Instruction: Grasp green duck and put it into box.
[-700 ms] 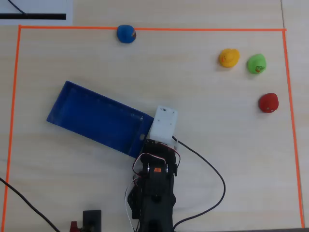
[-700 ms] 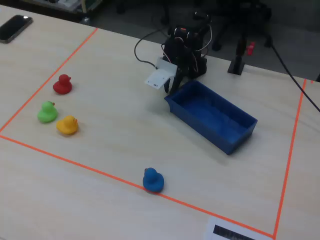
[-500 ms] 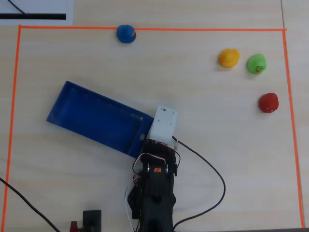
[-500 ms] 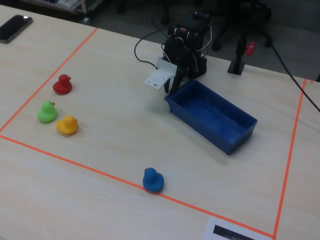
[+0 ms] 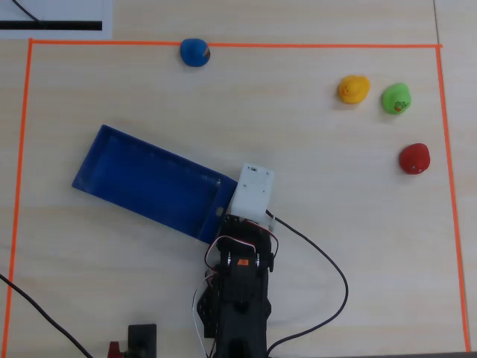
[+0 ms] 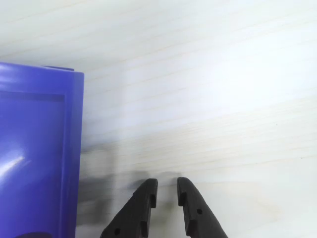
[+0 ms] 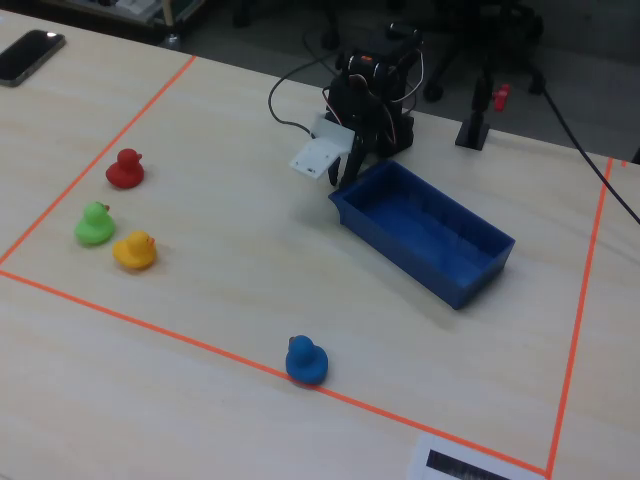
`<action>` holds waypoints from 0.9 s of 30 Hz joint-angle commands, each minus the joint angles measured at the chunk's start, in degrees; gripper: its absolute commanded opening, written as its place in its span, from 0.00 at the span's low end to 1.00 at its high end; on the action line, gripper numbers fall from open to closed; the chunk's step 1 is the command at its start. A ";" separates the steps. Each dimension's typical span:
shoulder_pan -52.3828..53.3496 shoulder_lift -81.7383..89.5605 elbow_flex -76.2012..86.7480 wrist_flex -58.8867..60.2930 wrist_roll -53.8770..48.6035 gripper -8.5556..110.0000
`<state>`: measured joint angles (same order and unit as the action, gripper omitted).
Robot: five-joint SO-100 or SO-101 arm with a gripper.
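Green duck (image 5: pixel 396 98) sat untouched at the table's far right in the overhead view.
It stood just beside the yellow duck (image 5: pixel 353 89), with the red duck (image 5: pixel 414 158) near below them. The gripper (image 6: pixel 167 191), fingers slightly apart and holding nothing, hovered just beside the short end of the box (image 5: pixel 97 160), well apart from the ducks.

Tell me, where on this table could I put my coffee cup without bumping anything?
The widest bare wood lies between the shallow blue plastic box and the three small rubber ducks, yellow, green and red. That duck corner is crowded. So is the box's end by the black arm's pincer. A blue duck sits on the orange tape line.
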<state>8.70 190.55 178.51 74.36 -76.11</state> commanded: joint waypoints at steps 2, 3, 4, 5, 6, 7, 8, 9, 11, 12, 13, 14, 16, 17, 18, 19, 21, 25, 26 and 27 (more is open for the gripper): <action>0.44 -0.88 -0.26 0.88 0.53 0.09; 0.44 -0.88 -0.26 0.88 0.53 0.09; 0.44 -0.88 -0.26 0.88 0.53 0.09; 0.44 -0.88 -0.26 0.88 0.53 0.09; 0.44 -0.88 -0.26 0.88 0.53 0.09; 0.44 -0.88 -0.26 0.88 0.53 0.09; 0.44 -0.88 -0.26 0.88 0.53 0.09; 0.44 -0.88 -0.26 0.88 0.53 0.09; 0.44 -0.88 -0.26 0.88 0.53 0.09; 0.44 -0.88 -0.26 0.88 0.53 0.09; 0.44 -0.88 -0.26 0.88 0.53 0.09; 0.44 -0.88 -0.26 0.88 0.53 0.09; 0.44 -0.88 -0.26 0.88 0.53 0.09; 0.44 -0.88 -0.26 0.88 0.53 0.09; 0.44 -0.88 -0.26 0.88 0.53 0.09; 0.44 -0.88 -0.26 0.88 0.53 0.09; 0.44 -0.88 -0.26 0.88 0.53 0.09; -0.79 -0.88 -0.26 0.88 0.53 0.09; -0.88 -0.88 -0.26 0.88 0.53 0.09; -0.88 -0.88 -0.26 0.88 0.53 0.09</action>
<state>8.70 190.55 178.51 74.36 -76.11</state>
